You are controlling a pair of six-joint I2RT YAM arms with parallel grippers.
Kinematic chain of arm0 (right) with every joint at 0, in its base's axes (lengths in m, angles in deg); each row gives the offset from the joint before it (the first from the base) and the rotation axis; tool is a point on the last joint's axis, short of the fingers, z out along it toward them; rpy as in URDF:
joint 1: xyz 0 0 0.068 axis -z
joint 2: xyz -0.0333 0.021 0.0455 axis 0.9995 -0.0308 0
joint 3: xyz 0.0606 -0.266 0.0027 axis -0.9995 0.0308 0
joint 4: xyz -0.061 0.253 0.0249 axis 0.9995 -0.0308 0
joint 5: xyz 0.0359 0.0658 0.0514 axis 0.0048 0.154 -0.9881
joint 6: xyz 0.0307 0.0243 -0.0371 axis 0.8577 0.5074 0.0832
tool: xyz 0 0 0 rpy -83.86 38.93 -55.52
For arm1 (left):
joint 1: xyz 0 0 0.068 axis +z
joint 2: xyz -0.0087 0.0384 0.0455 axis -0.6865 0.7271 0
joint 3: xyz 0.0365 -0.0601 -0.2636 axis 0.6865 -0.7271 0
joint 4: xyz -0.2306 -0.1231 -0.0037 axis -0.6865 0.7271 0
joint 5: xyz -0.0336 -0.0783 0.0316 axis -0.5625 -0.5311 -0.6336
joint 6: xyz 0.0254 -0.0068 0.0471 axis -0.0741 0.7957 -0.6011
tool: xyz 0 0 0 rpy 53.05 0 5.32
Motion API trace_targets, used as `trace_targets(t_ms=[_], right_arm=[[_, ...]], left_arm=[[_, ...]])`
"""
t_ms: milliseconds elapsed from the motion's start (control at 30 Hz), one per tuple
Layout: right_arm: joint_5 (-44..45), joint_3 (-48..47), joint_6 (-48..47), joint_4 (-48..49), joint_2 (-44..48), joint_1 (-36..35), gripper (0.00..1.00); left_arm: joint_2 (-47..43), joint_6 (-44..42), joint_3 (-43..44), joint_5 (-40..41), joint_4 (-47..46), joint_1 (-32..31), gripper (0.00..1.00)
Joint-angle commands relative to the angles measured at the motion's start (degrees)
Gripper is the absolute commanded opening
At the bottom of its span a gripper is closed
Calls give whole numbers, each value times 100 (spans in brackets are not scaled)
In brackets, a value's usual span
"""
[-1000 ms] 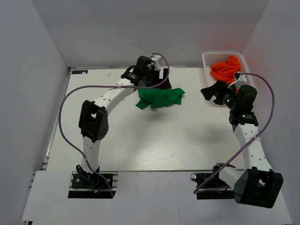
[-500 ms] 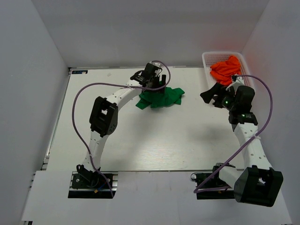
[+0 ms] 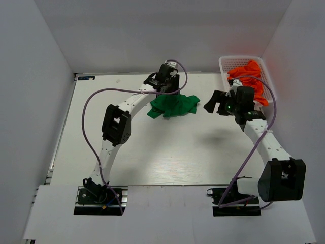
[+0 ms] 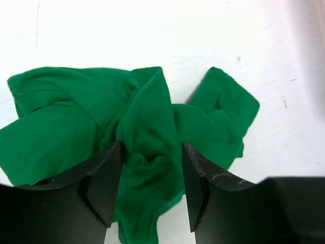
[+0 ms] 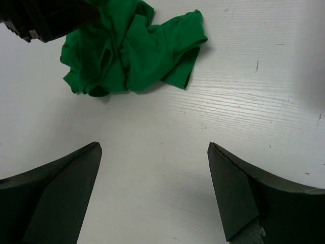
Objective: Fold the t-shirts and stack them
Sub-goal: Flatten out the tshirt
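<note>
The crumpled green t-shirt [image 3: 172,105] lies on the tabletop [image 3: 152,152] directly under our left pincer [image 4: 152,152], whose parted jaws straddle its middle ridge. Our right pincer [image 5: 153,147], wide open, hangs farther off on the shirt's basket [image 3: 224,65] side.

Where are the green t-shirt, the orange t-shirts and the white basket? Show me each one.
green t-shirt [image 3: 172,105], top external view, middle of the crumpled cloth
orange t-shirts [image 3: 250,68], top external view, top of the pile
white basket [image 3: 234,61], top external view, far wall
</note>
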Motion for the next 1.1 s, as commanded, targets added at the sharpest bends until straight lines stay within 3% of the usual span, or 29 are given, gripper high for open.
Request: trace_targets(t_ms=[0, 200, 300, 367, 533, 633, 700, 967, 1000, 1033, 1067], right_arm=[[472, -414, -232, -134, -287, -190, 91], [948, -835, -49, -134, -972, -314, 91], [1071, -1229, 48, -186, -1550, -375, 91], [1080, -1633, 171, -256, -1937, -445, 91], [1212, -2303, 329, -301, -2739, -638, 91], [1290, -2750, 618, -266, -3344, -735, 84], [1579, -3014, 716, -309, -3617, -744, 75], [1730, -3744, 1094, -371, -4672, -867, 70], [1730, -3832, 1156, -406, -4752, -885, 64], [1722, -3824, 1234, -424, -4787, -885, 38], [1539, -3737, 1261, -206, -4753, -902, 27]], left_arm=[[131, -110, 379, 92, -108, -10, 60], [377, -162, 487, 251, 50, 43, 60], [325, -163, 424, 198, -12, 43, 32], [325, -163, 424, 145, -12, 43, 0], [27, -215, 363, 145, -65, 43, 0], [-325, -215, 3, 145, -257, 95, 0], [-649, -93, -339, 355, -363, 95, 0], [-1765, -39, -1790, 567, -1057, 95, 0], [-1819, -39, -1851, 567, -1058, 95, 0], [-1820, -39, -1852, 567, -1058, 95, 0], [-1872, -39, -1852, 567, -1058, 95, 0]])
